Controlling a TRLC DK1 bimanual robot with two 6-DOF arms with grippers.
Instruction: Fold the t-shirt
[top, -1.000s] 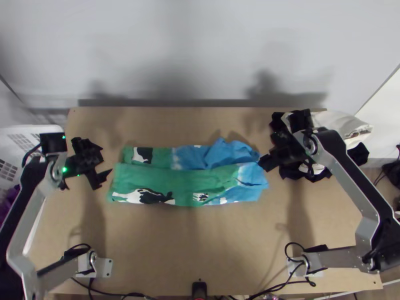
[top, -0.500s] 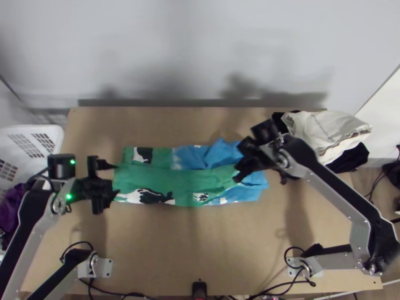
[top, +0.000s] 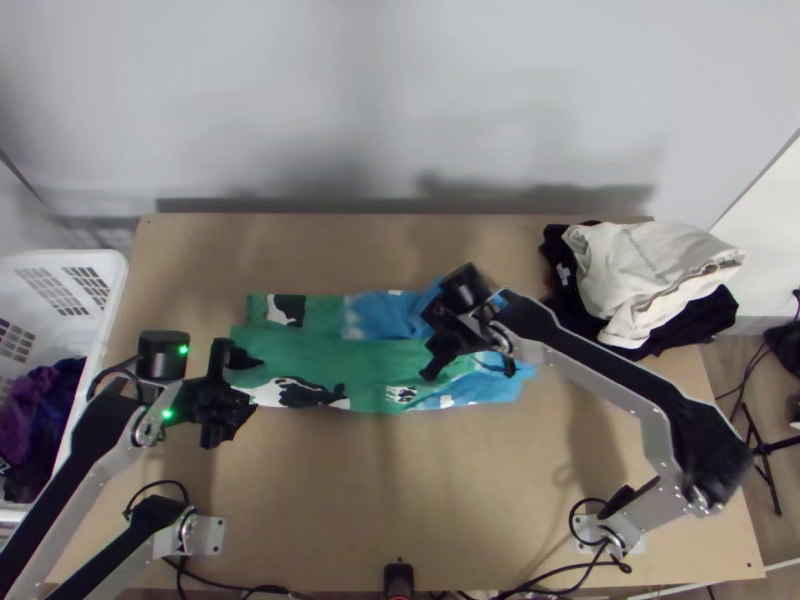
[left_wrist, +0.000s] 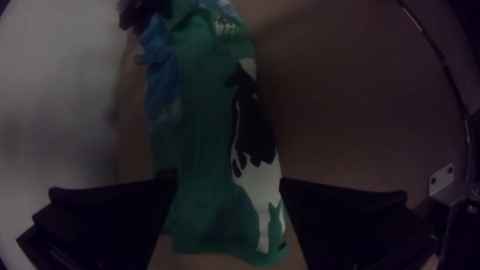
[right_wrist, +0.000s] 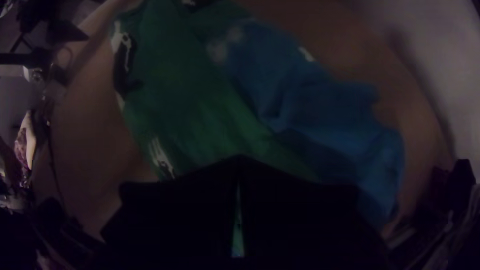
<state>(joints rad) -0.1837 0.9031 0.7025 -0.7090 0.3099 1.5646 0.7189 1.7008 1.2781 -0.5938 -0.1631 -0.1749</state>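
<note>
Well, seen from the top, the soft t-shirt (top: 330, 360) lies mid-table as a long folded strip, its green fabric fairly smooth, its blue three-o'clock end rumpled. The left gripper (top: 248, 384), spread wide, is at its nine-o'clock end; the right gripper (top: 431, 375), fingertips together, is over it toward three; I cannot tell whether it pinches cloth. Since the earlier frame, the right has swung toward nine, the left slightly toward five.

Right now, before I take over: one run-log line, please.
t-shirt: long folded strip, blue part rumpled | left gripper: open, at green end | right gripper: shut, over t-shirt
</note>
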